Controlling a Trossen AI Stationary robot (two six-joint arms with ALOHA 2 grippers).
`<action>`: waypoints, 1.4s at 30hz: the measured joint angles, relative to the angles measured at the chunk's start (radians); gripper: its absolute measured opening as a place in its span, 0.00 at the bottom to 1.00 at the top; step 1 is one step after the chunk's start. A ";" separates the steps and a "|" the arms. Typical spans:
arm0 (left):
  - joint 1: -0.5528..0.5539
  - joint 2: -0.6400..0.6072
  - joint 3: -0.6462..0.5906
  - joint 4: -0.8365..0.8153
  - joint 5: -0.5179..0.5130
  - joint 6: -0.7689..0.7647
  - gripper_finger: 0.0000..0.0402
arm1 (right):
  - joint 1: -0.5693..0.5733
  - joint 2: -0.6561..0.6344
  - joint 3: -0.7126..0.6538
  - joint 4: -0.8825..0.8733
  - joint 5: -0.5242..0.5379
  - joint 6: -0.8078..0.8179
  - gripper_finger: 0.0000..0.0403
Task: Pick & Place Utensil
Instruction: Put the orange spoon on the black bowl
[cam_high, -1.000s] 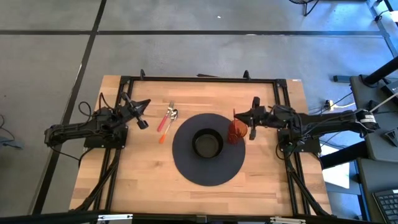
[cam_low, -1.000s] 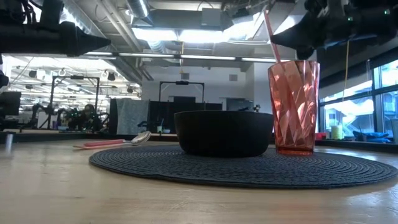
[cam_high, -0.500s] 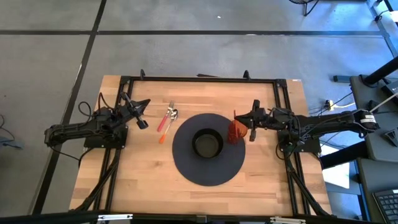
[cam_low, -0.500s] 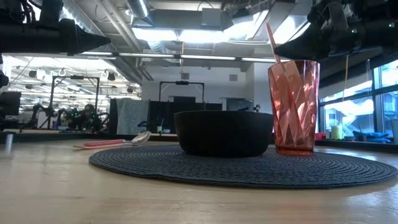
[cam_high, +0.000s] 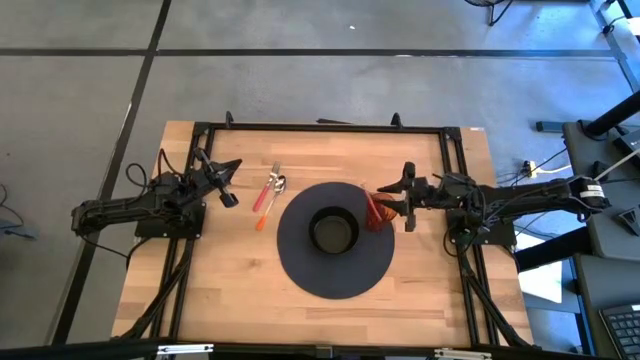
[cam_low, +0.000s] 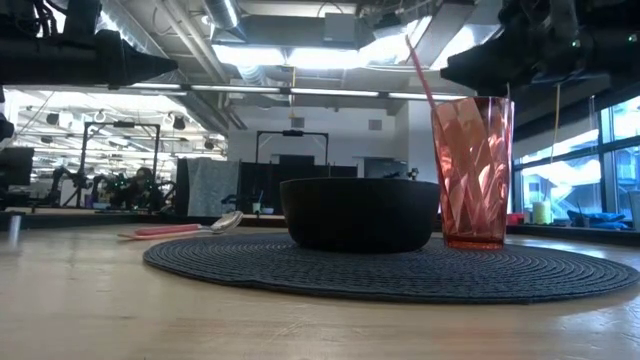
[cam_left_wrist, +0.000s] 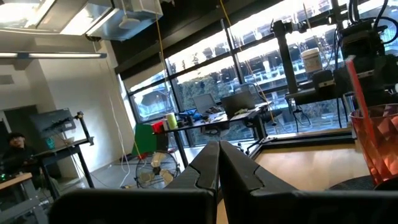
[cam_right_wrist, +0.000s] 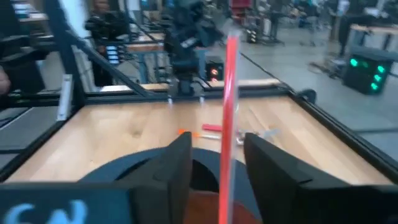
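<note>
A red tumbler (cam_high: 378, 212) (cam_low: 472, 170) stands on the right part of a dark round placemat (cam_high: 335, 275). A red-handled utensil (cam_low: 420, 75) (cam_right_wrist: 230, 93) sticks up out of the tumbler, leaning toward the table's left. My right gripper (cam_high: 385, 200) (cam_right_wrist: 217, 140) hovers open just above the tumbler's rim; the handle leans just beyond its fingertips, apart from them. A fork and a spoon (cam_high: 268, 192) lie flat on the wood left of the mat. My left gripper (cam_high: 236, 165) (cam_left_wrist: 219, 155) waits shut above the table's left side.
A black bowl (cam_high: 333, 231) (cam_low: 360, 213) sits in the middle of the placemat, close beside the tumbler. A black frame (cam_high: 320, 127) runs along the table's far edge and sides. Bare wood lies near the front edge.
My right gripper has opened and let go of the red-handled utensil. The utensil stays in the tumbler, and its handle has tipped toward the table's left. The gripper's fingers have also dipped lower, toward the tumbler's rim.
</note>
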 joint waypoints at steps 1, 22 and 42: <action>0.000 0.000 0.000 0.000 0.000 0.000 0.02 | 0.000 -0.009 0.005 -0.003 -0.010 -0.006 0.40; 0.000 0.000 0.000 -0.004 0.000 -0.002 0.01 | 0.000 -0.622 -0.006 -0.274 -0.257 -0.101 0.04; 0.000 0.000 0.000 0.001 0.005 0.000 0.01 | 0.000 -0.716 -0.165 -0.267 -0.066 -0.118 0.01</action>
